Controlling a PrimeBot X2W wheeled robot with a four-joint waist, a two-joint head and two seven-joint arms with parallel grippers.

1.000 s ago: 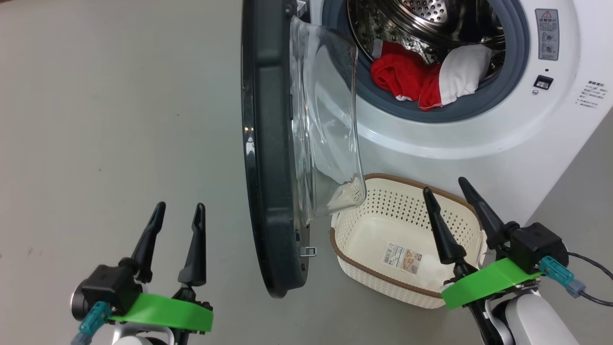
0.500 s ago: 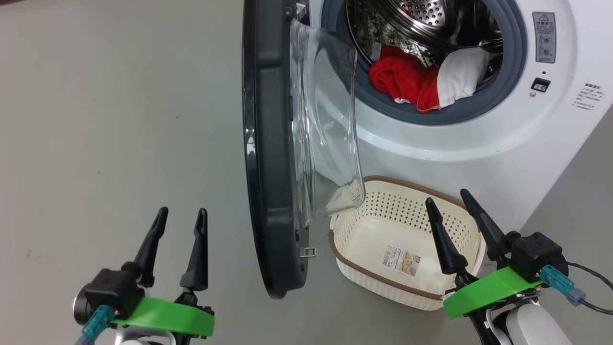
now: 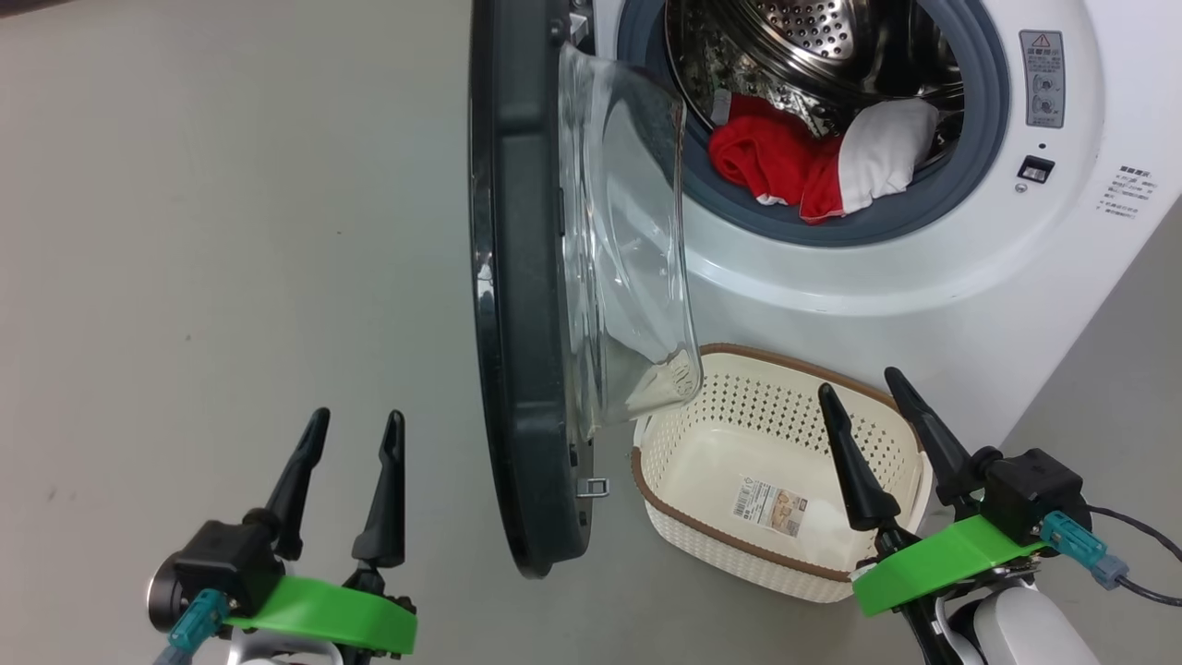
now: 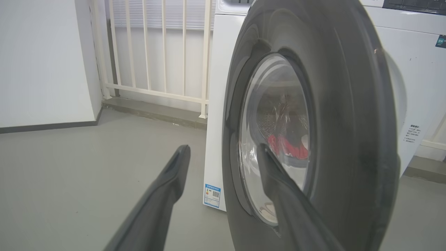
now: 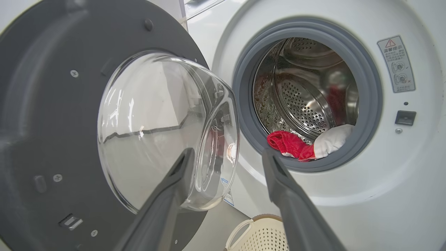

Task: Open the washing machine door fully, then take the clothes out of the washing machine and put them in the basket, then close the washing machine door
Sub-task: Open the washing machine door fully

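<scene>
The washing machine [image 3: 923, 277] stands at the upper right, and its door [image 3: 517, 305] swings out toward me, edge-on, with the glass bowl facing the drum. Red and white clothes [image 3: 785, 157] lie at the drum's front lip. The cream basket [image 3: 739, 545] sits on the floor below the opening, with just a paper label inside. My left gripper [image 3: 357, 417] is open over bare floor, left of the door. My right gripper [image 3: 859, 382] is open above the basket's right side. In the left wrist view, the left gripper [image 4: 223, 148] faces the door's outer face [image 4: 348, 122]. In the right wrist view, the right gripper [image 5: 228, 153] points between the door's inner face [image 5: 41, 115] and the clothes [image 5: 299, 146].
Grey floor [image 3: 231, 231] spreads wide to the left of the door. A white railing [image 4: 153, 52] and a white wall [image 4: 41, 62] stand behind the machine's left side. A dark cable [image 3: 1145, 536] trails from my right wrist.
The head view has shifted slightly, and both grippers sit a little lower in it, still open. Door, clothes and basket stand as before.
</scene>
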